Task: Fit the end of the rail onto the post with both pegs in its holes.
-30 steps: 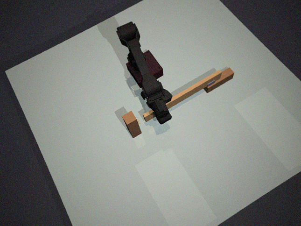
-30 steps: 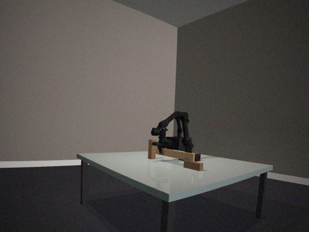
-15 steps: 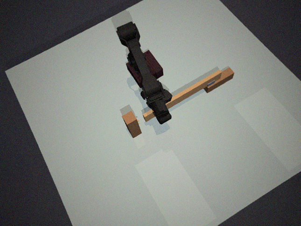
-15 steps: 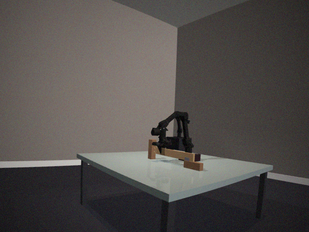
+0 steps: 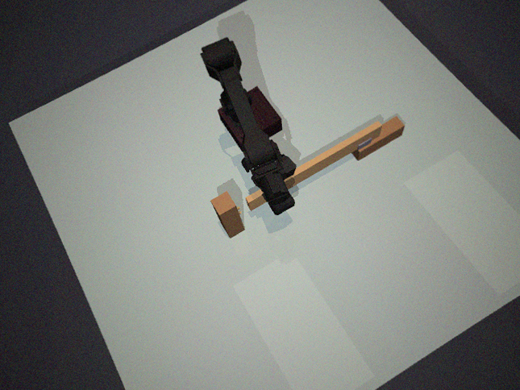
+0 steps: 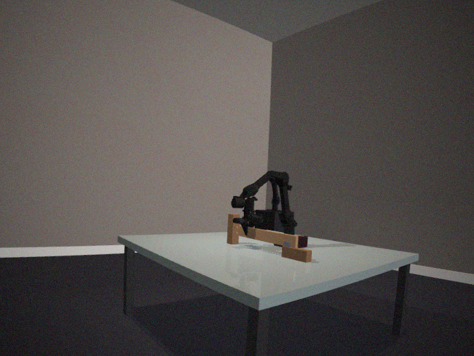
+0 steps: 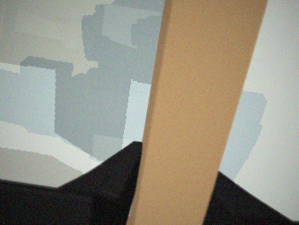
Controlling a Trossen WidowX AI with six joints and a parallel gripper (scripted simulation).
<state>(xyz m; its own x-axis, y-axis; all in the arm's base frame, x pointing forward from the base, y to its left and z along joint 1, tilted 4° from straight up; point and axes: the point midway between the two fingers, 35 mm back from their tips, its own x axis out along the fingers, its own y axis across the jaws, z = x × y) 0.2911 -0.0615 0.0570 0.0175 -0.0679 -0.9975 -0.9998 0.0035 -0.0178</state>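
The long wooden rail (image 5: 325, 159) (image 6: 268, 235) (image 7: 198, 97) is held off the table at its near end and looks roughly level. My gripper (image 6: 246, 230) (image 7: 159, 154) is shut on the rail close to that end, one finger on each side. The upright post (image 5: 230, 216) (image 6: 232, 229) stands beyond the rail's near end, with a small gap between them in the top view. The pegs (image 5: 239, 210) stick out of the post toward the rail and show in that gap. The rail's far end is at the bracket (image 5: 364, 143) (image 6: 286, 244) on the footboard block (image 5: 383, 138) (image 6: 296, 254). The rail's holes are not visible.
The arm's dark base block (image 5: 265, 112) stands behind the rail on the pale table (image 5: 167, 303) (image 6: 214, 264). The arm reaches over the rail and hides part of it in the top view. Arm shadows fall mostly away from the rail.
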